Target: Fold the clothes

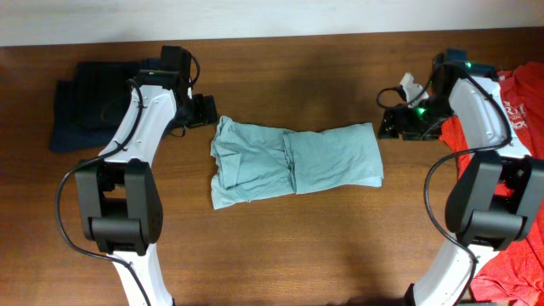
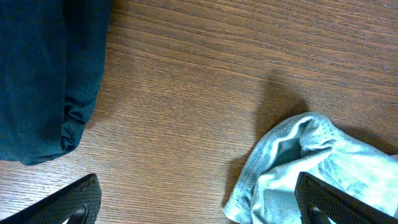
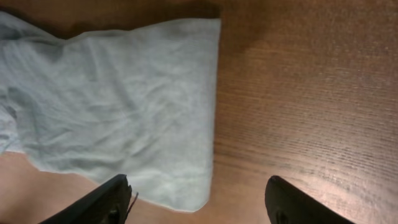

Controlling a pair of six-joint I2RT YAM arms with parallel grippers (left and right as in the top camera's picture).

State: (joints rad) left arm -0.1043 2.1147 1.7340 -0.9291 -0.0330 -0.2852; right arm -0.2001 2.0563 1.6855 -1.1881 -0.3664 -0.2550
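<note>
Mid-fold: the grey-blue T-shirt [image 1: 293,161] lies half-folded mid-table [image 1: 280,255], your left gripper [image 1: 204,110] and right gripper [image 1: 393,123] gaping empty at its ends, so next pinch one end and double it over.

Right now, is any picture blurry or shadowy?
Overhead view: sharp, evenly lit, a thin shadow edging the pale shirt. Left wrist view: crisp wood grain on the table, one dark shadow patch above the shirt's edge. Right wrist view: shirt slightly soft, shadow along the top, a faint shine on the table low down.
</note>
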